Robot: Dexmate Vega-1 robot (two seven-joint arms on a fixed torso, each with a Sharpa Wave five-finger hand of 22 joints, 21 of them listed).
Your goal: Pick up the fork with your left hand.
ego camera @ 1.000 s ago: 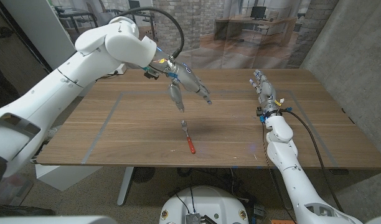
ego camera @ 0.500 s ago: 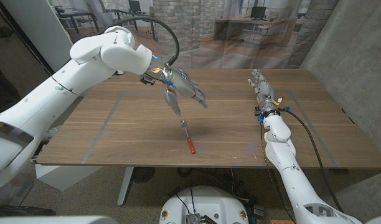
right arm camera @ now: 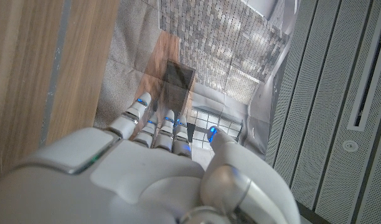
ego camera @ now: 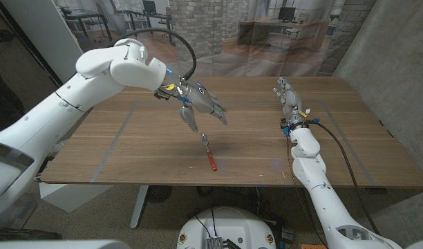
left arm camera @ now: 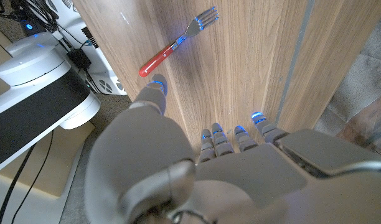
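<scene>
Our left hand (ego camera: 200, 104) hangs over the table (ego camera: 128, 145) with its fingers spread, holding nothing. We see the fork (ego camera: 209, 152) with the red handle lying just below our fingertips, not touching them.

left arm: reaches in over the table (ego camera: 350, 138), wrist bent down | left hand (ego camera: 200, 104): raised above the table, fingers spread, holding nothing | right arm: along the table's right side | right hand (ego camera: 288, 95): raised above the table, fingers extended, empty
</scene>
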